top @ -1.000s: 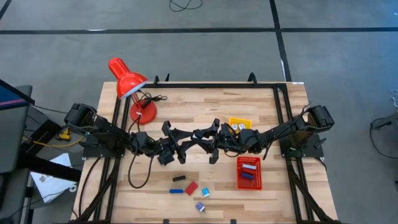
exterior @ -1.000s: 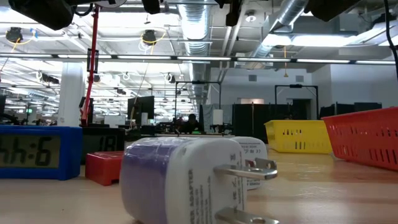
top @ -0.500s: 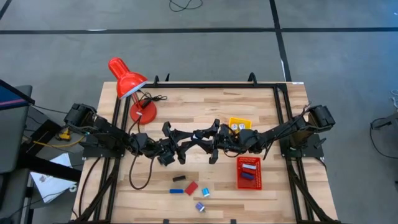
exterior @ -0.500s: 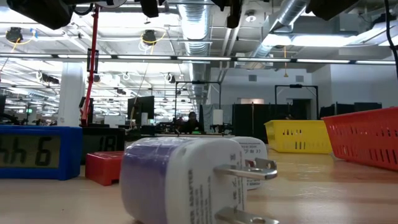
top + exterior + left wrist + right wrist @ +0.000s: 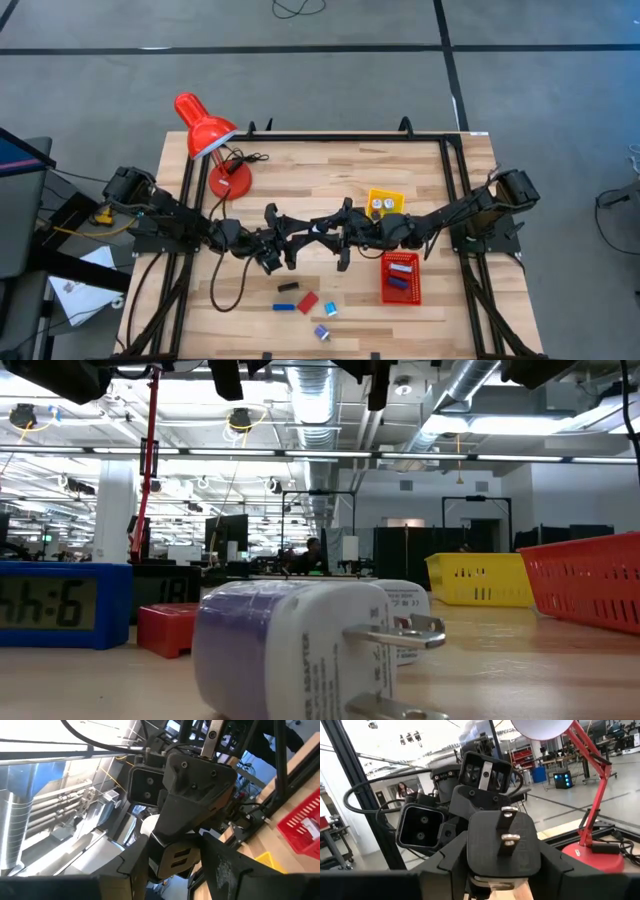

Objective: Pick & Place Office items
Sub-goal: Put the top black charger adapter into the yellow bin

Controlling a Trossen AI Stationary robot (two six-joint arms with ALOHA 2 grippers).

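A black plug adapter (image 5: 502,837) with two metal prongs hangs high over the middle of the table (image 5: 320,170), between my two grippers. My left gripper (image 5: 300,238) comes from the table's left and my right gripper (image 5: 338,236) from its right, and they meet tip to tip. Both are shut on the adapter. Other office items lie on the boards near the front edge: a black bar (image 5: 287,287), a blue bar (image 5: 283,307), a red block (image 5: 307,302) and two small white adapters (image 5: 326,320). The high view hides the adapter behind the fingers. My left gripper has a black block with slots (image 5: 172,859) between its two fingers (image 5: 225,865), close against the right gripper's body; I take it for the adapter's other end. The fingers come about level from the table's left. The block is clear of the table. My right gripper pinches the adapter by its two side faces (image 5: 470,850) between its fingers (image 5: 445,865). The pronged face is turned back toward the wrist. The fingers come about level from the table's right. The adapter is lifted clear of the table.
A red mesh basket (image 5: 400,292) with blue and red pieces stands right of centre. A yellow tray (image 5: 385,193) with two pale pieces lies behind it. A red desk lamp (image 5: 205,130) and its cable sit at the far left. A blue clock (image 5: 60,605) stands near the low camera.
Both wrists have tipped a little while the grippers stay joined at mid-table. The right arm now covers less of the yellow tray. Neither gripper's fingers have changed their gap.
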